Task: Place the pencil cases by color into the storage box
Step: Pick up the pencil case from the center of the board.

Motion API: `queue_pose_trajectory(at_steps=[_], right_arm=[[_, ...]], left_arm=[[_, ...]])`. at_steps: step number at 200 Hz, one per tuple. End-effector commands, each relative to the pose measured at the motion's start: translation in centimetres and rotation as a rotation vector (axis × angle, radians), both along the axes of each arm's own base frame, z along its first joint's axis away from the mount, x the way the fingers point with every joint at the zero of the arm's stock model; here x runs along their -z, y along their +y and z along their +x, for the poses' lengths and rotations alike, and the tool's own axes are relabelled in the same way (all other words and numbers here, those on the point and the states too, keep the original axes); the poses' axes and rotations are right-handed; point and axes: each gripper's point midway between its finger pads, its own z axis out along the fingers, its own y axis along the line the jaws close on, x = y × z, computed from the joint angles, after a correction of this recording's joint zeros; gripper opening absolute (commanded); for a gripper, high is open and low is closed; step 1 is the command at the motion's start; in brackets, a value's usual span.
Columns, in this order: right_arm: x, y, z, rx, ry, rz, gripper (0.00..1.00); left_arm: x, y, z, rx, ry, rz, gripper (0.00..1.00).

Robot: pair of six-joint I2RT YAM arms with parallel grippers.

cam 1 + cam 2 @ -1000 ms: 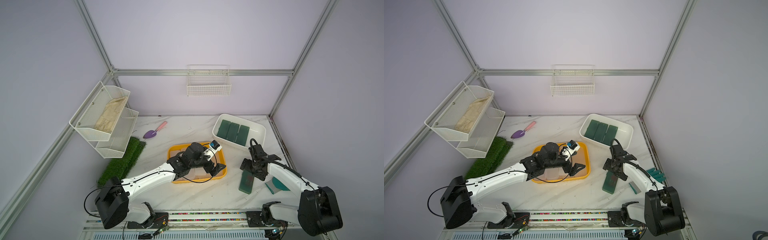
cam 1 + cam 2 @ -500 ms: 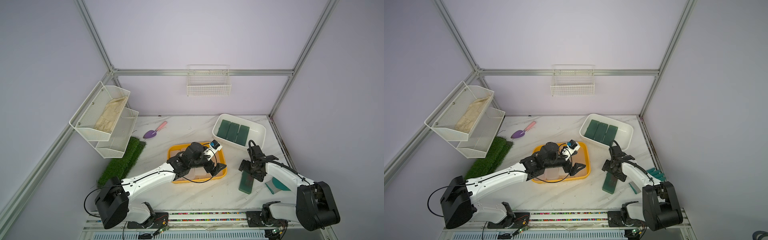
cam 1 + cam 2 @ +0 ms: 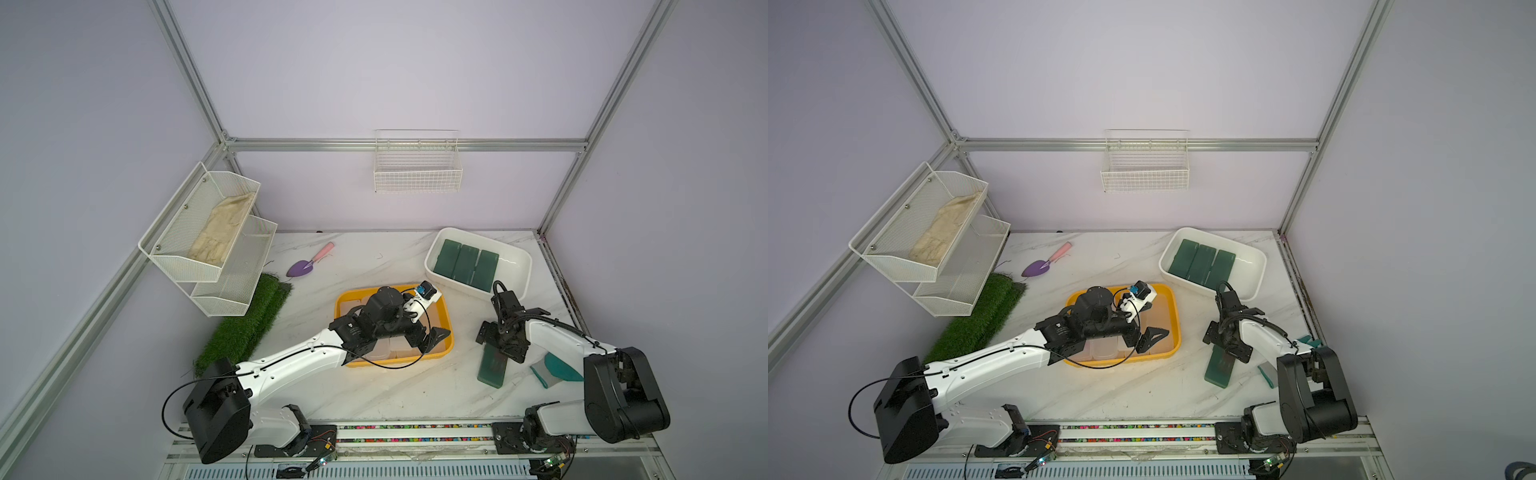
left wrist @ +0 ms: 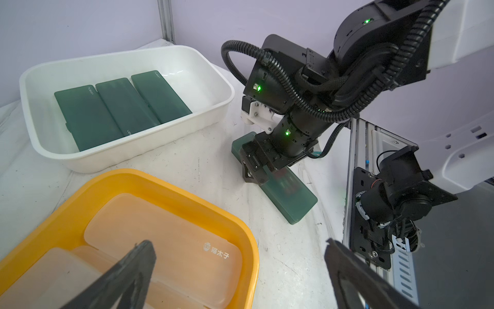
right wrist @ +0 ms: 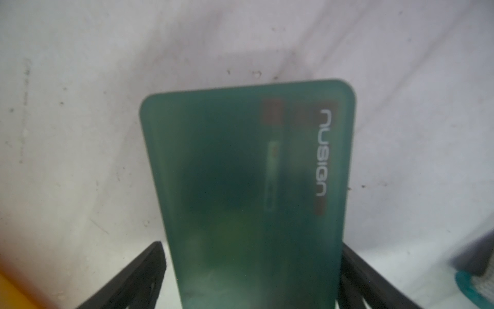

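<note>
Change: the right arm's shoulder link has swung inward and its elbow has folded lower, while the wrist stays over the same case. The left arm's elbow has moved slightly outward; the boxes and the cases have not shifted.
Far left: a wall rack [image 3: 183,259] with two wire tiers; a beige cloth [image 3: 220,228] lies in the upper one.
Below it: a grass mat [image 3: 245,328] on the marble table [image 3: 374,257].
Next: a purple trowel [image 3: 305,266] with a pink handle, lying flat near the back.
Left gripper [image 4: 238,242]: jaws spread wide with nothing between them, above a corner of the yellow tray [image 4: 187,194]. One finger is over the tray, the other beyond its rim.
Frosted cases [image 4: 165,235]: flat in the yellow tray, overlapping; their number is unclear.
White storage box [image 3: 513,270]: at the back right, apart from the tray.
Three green cases [image 3: 467,264]: side by side, flat on that box's floor, leaving one end bare.
Right gripper [image 5: 251,244]: low over the table, fingers astride the loose green case [image 3: 492,370]. One finger is at its long edge, a sliver of table shows at the other, so it is not clamped.
Loose green case: flat on the table in front of the white box, logo side up.
Far right: a teal and grey glove, partly under the right arm.
</note>
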Motion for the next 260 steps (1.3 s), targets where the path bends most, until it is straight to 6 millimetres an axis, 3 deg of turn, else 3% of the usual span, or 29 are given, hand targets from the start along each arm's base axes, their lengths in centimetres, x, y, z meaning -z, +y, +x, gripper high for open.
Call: queue_pose_trajectory(at_steps=[1,104,165,198,225,260], right_arm=[[0.2,0.8,1.0,-0.012,-0.012,0.035,0.92],[-0.6,3.8,3.3,-0.153,-0.028,-0.002,0.68],[-5.1,3.6,5.2,-0.198,-0.132,-0.048,0.62],[-8.8,3.4,6.3,-0.210,-0.219,-0.072,0.60],[-12.1,3.9,8.0,-0.216,-0.297,-0.062,0.59],[-14.5,4.4,10.9,-0.232,-0.352,-0.083,0.59]], left_arm=[[-0.6,0.4,-0.2,-0.004,-0.044,-0.020,1.00],[-0.7,1.1,1.0,-0.082,-0.052,-0.002,1.00],[-1.4,1.7,1.9,-0.143,-0.056,-0.016,1.00],[-2.2,2.3,2.8,-0.184,-0.038,-0.063,1.00],[-3.0,3.3,4.1,-0.228,0.014,-0.122,1.00],[-2.6,5.4,6.5,-0.338,0.114,-0.151,1.00]])
